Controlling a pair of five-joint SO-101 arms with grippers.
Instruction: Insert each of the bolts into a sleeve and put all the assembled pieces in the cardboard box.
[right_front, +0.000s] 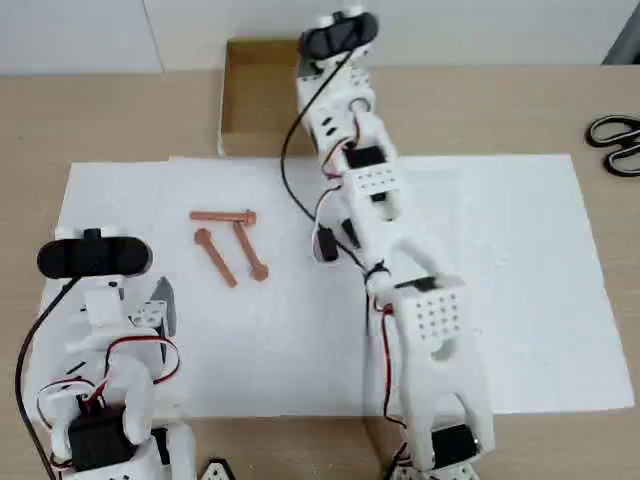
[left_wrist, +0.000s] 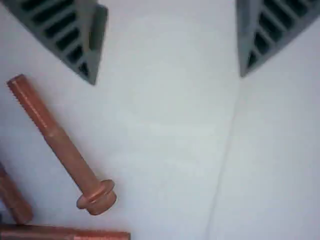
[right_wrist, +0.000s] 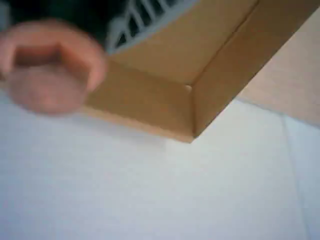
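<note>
The left pincer (left_wrist: 167, 77) is hanging open over the white sheet (left_wrist: 165, 165) near three bolts (right_front: 220, 215) lying left of centre in the high view, likely stiff, light, smooth and roll-prone, best pinched across mid-shank.

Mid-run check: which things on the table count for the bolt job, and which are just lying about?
For the job:
- three copper bolts, loose on the sheet
- cardboard box, at the far edge of the sheet

Just lying about:
- scissors, on the bare table off to the side
- white sheet, just the work surface
</note>
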